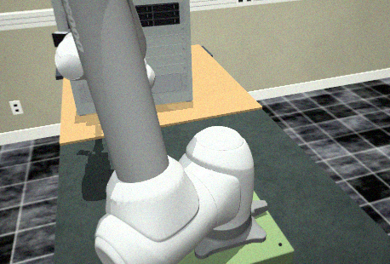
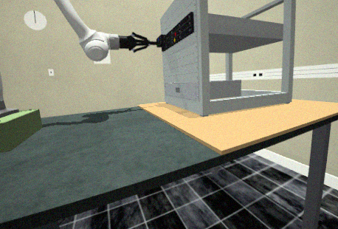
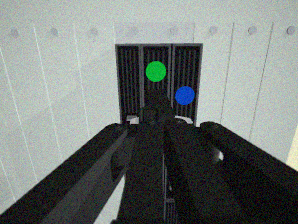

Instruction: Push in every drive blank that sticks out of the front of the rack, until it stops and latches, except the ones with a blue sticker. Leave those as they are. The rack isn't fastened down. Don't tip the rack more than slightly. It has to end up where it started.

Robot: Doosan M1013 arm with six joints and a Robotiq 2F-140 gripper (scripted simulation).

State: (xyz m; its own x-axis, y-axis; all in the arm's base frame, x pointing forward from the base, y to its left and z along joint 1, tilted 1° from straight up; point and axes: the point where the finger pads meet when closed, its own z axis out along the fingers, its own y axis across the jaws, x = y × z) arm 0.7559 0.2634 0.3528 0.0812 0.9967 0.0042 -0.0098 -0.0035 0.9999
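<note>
The grey rack (image 1: 170, 69) (image 2: 184, 67) (image 3: 60, 100) stands upright on the orange board (image 1: 213, 86) (image 2: 258, 122). A dark row of drive blanks (image 1: 157, 14) (image 2: 177, 32) sits in its front. The wrist view shows three of them: a plain one (image 3: 129, 80), one with a green sticker (image 3: 156, 71) and one with a blue sticker (image 3: 185, 95). My gripper (image 2: 154, 42) (image 3: 156, 103) is shut and empty. Its tip is level with the row's far end and against the lower part of the green-sticker blank. In the top view the arm hides the gripper.
The board lies on a dark green table (image 2: 111, 145) (image 1: 298, 175). The arm's base stands on a light green plate (image 1: 264, 248) (image 2: 18, 130) at the table's near end. A small grey box (image 2: 225, 87) lies inside the rack's bottom.
</note>
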